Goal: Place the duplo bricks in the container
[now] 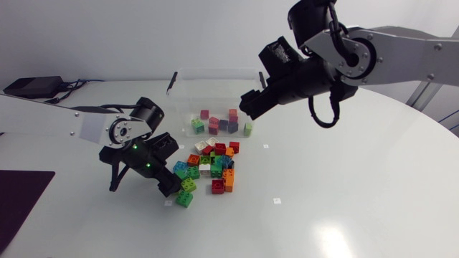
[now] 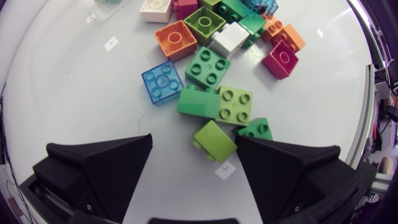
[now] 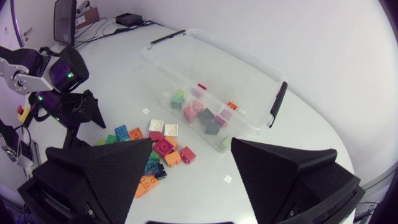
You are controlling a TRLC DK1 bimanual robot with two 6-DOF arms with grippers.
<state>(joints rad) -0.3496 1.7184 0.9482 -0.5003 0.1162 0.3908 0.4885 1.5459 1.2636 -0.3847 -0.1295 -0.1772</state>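
The container [image 1: 215, 92] is a clear box whose long axis runs side to side across the table [image 1: 344, 186], with a black handle on each short end and its open top facing up. A handful of bricks [image 1: 217, 123] already lies on its floor: green, pink, dark and lime ones.

The rest of the bricks sit in a loose pile [image 1: 212, 166] on the table just in front of the container's long near wall, only some of them studs up.

The left gripper [image 1: 171, 168] is at the edge of the pile farthest from the container, pointing down, its fingers spread wide with nothing clamped. A lime brick [image 2: 214, 140] lies just ahead of the gap between them, tipped onto an edge and apart from both fingers, with a green brick [image 2: 255, 129] beside it.

The right gripper [image 1: 247, 104] hangs high over the table, in front and to the right of the container. Its fingers also stand wide apart and hold nothing.
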